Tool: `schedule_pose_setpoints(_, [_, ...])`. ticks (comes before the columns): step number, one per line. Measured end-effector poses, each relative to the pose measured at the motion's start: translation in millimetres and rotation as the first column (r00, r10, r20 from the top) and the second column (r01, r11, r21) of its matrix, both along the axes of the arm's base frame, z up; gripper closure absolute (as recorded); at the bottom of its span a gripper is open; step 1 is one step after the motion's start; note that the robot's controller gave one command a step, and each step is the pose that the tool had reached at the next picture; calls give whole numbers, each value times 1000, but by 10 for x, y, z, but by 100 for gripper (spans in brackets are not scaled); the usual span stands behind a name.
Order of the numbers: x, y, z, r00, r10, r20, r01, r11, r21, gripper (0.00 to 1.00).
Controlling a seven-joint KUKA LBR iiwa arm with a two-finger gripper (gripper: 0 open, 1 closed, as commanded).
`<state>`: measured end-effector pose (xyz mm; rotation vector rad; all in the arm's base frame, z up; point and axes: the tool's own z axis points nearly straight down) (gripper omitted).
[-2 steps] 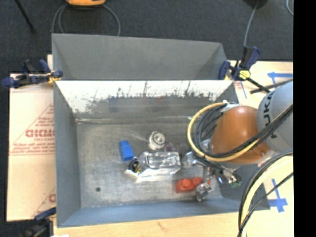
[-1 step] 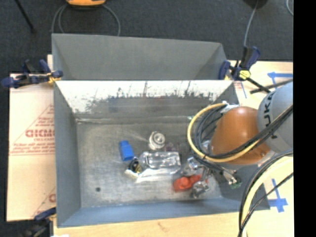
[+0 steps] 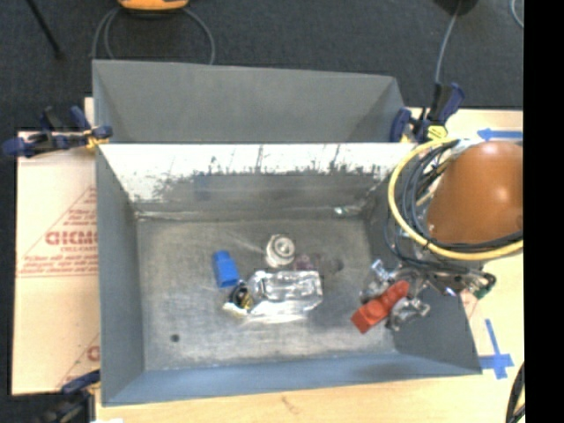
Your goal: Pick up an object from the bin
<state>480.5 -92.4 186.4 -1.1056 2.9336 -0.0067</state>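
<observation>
Jaws beside red piece (image 3: 370, 316), right of bin (image 3: 119, 263) | spread: cannot tell | contact hidden by cables (image 3: 403, 203)

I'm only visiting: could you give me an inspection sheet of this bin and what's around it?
Surface: grey metal bin, floor scuffed.
Job's things: red blocky plastic piece, right of the floor, at the gripper.
Clutter: small blue block, round silvery cap, clear plastic package, close together mid-floor.
Grippers: gripper low in the bin, by the red piece.
Cables: black and yellow cables looped round the orange wrist cover.
Surroundings: dark carpet behind the bin.
</observation>
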Motion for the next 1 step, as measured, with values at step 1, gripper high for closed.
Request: schedule_pose_setpoints(1, [28, 5, 1066, 1000, 28, 4, -28, 1000, -1, 100])
